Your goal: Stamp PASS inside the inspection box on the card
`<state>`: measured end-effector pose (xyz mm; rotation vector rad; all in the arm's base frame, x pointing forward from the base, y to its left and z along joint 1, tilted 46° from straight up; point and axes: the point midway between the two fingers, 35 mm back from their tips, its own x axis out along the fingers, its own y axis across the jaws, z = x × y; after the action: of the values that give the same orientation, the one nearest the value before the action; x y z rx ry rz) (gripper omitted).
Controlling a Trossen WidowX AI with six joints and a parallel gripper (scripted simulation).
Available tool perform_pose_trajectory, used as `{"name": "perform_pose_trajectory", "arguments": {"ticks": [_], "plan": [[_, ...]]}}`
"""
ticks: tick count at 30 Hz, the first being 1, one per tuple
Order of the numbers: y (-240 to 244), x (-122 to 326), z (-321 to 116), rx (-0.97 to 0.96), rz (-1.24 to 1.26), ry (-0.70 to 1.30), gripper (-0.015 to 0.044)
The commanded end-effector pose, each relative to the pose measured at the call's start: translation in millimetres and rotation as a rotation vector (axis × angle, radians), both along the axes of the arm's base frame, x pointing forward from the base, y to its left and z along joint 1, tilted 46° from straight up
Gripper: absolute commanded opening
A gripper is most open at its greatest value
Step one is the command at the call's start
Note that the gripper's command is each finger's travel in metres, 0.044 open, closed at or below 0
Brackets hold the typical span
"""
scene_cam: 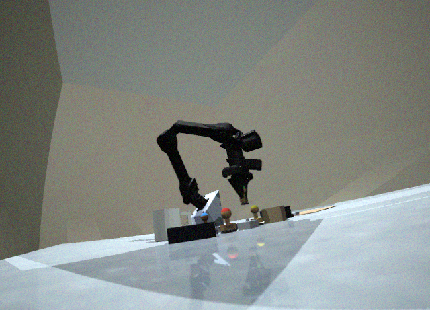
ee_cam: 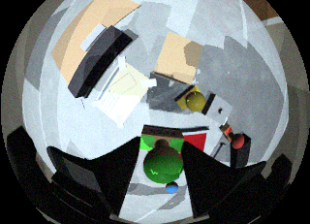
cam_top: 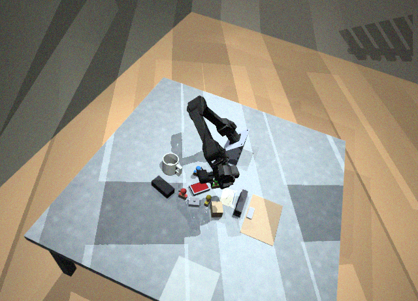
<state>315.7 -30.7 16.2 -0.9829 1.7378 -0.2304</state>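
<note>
My gripper (cam_top: 215, 182) (scene_cam: 244, 194) (ee_cam: 162, 143) is shut on the green-knobbed stamp (scene_cam: 244, 201) (ee_cam: 163, 165) and holds it above the bench, its base facing down. In the wrist view the stamp is between the card and the red ink pad, overlapping the pad's edge. The ink pad (cam_top: 200, 187) (ee_cam: 196, 142) lies open. The card (cam_top: 228, 202) (ee_cam: 114, 108) lies flat with light tabs at its corners. A thin outlined box shows on it in the wrist view, and I can make out no print inside. The stamp's underside is hidden.
Stamps with yellow (cam_top: 208, 197) (ee_cam: 196, 102), red (cam_top: 183, 190) (ee_cam: 237, 141) and blue (cam_top: 198, 168) (ee_cam: 171, 187) knobs stand around the pad. A wooden block (cam_top: 216, 209) (ee_cam: 176, 59) and black bar (cam_top: 240, 203) (ee_cam: 104, 64) flank the card. A mug (cam_top: 170, 168) and black block (cam_top: 162, 186) are farther left.
</note>
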Motion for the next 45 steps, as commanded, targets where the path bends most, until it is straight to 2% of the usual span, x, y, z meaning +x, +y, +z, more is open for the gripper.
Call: {"name": "perform_pose_trajectory", "arguments": {"ticks": [1,18,45], "plan": [[12.9,3.1,-11.5,0.017,0.101,0.096,0.0],[57.3,-1.2,-59.7,0.054,0.484,0.49,0.0],[47.2,-1.3,-71.1,0.055,0.489,0.493,0.0]]}}
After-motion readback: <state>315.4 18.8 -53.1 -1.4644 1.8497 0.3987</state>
